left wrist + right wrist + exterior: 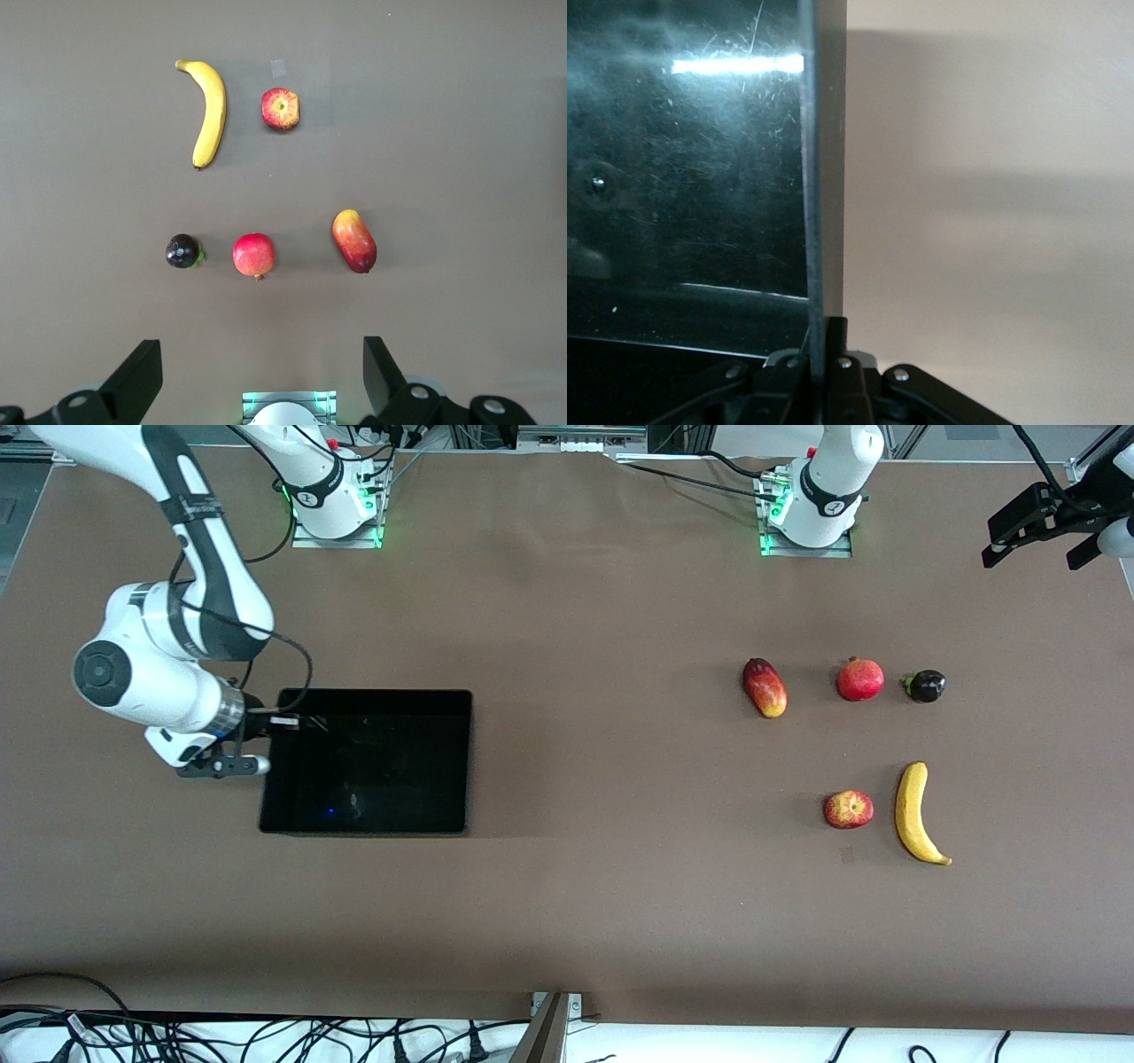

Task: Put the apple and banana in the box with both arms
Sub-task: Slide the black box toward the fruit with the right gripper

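The apple (849,810), red with yellow patches, lies on the table toward the left arm's end, beside the yellow banana (917,812). Both also show in the left wrist view, the apple (280,108) and the banana (211,111). The black box (372,693) sits toward the right arm's end and is empty. My right gripper (264,731) is shut on the box's end wall (824,177), one finger inside and one outside. My left gripper (1036,536) is open and empty, high over the table's edge at the left arm's end, apart from the fruits; its fingers (133,381) frame the view.
A red-yellow mango (765,687), a red pomegranate (860,679) and a small dark fruit (925,685) lie in a row farther from the front camera than the apple and banana. The arm bases (815,505) stand along the table's back edge.
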{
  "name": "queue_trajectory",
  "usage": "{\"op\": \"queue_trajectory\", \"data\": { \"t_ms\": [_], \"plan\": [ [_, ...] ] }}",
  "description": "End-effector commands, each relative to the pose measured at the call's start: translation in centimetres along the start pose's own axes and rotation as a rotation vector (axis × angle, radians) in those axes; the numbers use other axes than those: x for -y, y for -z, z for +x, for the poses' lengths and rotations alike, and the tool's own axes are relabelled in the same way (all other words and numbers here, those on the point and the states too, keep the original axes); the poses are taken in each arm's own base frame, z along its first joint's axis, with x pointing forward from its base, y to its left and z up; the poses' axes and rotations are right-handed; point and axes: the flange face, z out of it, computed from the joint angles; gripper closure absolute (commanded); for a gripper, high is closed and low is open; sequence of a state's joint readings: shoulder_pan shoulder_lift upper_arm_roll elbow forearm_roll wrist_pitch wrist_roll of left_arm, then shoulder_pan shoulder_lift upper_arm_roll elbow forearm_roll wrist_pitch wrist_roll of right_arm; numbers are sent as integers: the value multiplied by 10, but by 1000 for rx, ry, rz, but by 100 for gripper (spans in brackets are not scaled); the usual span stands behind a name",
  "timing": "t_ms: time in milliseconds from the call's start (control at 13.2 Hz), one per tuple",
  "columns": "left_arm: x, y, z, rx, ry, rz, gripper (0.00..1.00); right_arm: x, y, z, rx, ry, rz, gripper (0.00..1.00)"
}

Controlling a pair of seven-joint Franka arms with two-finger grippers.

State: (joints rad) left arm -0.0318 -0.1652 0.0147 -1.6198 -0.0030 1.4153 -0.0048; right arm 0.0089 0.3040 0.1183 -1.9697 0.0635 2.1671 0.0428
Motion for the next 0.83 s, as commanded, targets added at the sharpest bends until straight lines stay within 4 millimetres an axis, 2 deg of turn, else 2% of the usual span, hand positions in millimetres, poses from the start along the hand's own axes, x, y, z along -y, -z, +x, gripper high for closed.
{"op": "queue_trajectory", "data": {
  "t_ms": [0, 151, 226, 302, 453, 528, 604, 755],
  "plan": [
    [-1, 3, -1, -4, -6, -20, 0, 106, 16, 4, -21, 12, 24, 100],
    [-1, 3, -1, -4, -6, -20, 0, 188, 7, 0, -18, 23, 49, 100],
    [-1, 3, -1, -4, -6, -20, 0, 236, -3, -4, -13, 22, 71, 100],
    [-1, 2, 0, -4, -6, -20, 0, 283, -15, -9, -6, 13, 86, 100],
    [-1, 1, 1, -2, -8, -20, 0, 355, -48, -22, 7, -13, 81, 100],
    [-1, 1, 1, -2, -8, -20, 0, 381, -57, -23, -15, -29, 93, 100],
    [-1, 1, 1, -1, -8, -20, 0, 400, -66, -22, -35, -41, 107, 100],
    [-1, 1, 1, -1, -8, -20, 0, 422, -83, -28, -56, -36, 121, 100]
  ]
}}
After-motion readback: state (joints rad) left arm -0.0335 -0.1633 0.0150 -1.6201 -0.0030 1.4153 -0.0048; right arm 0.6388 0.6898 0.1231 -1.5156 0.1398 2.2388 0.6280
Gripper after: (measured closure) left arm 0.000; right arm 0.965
